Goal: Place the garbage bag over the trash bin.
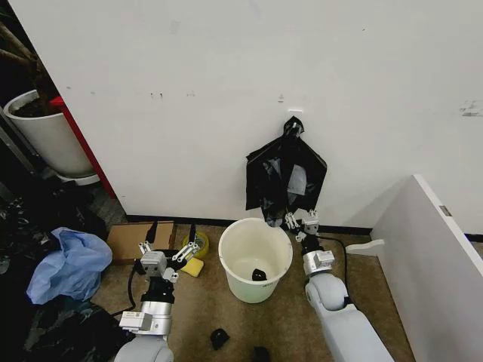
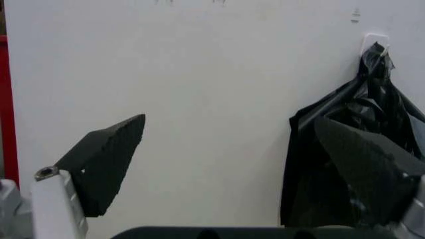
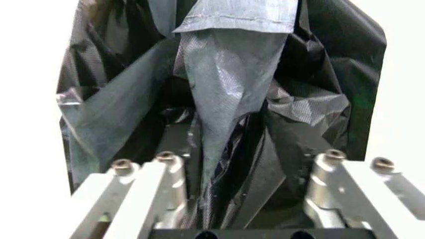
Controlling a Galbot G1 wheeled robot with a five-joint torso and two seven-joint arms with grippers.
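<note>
Now, garbage bag (image 1: pixel 285 175): it is hanging from a small hook on the white wall (image 1: pixel 226 90), its gathered top pinched at the hook and its glossy black folds spreading out and drooping above the far rim of the bin.
Trash bin (image 1: pixel 235 277): it is standing upright on the brown floor (image 1: pixel 204 309) just in front of the wall, mouth open, with a small dark object lying on its bottom; no bag is covering it yet.
Right gripper (image 1: pixel 300 222): it is reaching up at the bag's lower edge, just beside the bin's rim. In the right wrist view its fingers (image 3: pixel 159 174) are standing apart on either side of a hanging fold of the bag (image 3: pixel 226 99), with the plastic sitting between them; whether they are actually pinching it cannot be told.
Left gripper (image 1: pixel 170 240): it is hovering high on the other side of the bin, well apart from the bag, its dark pads (image 2: pixel 106 159) spread wide with nothing between them, pointing at the wall.
Surroundings: a yellow sponge (image 1: pixel 192 267) is lying on the floor between the left gripper and the bin, and a crumpled blue bag (image 1: pixel 68 264) is sitting further out on the robot's left.
</note>
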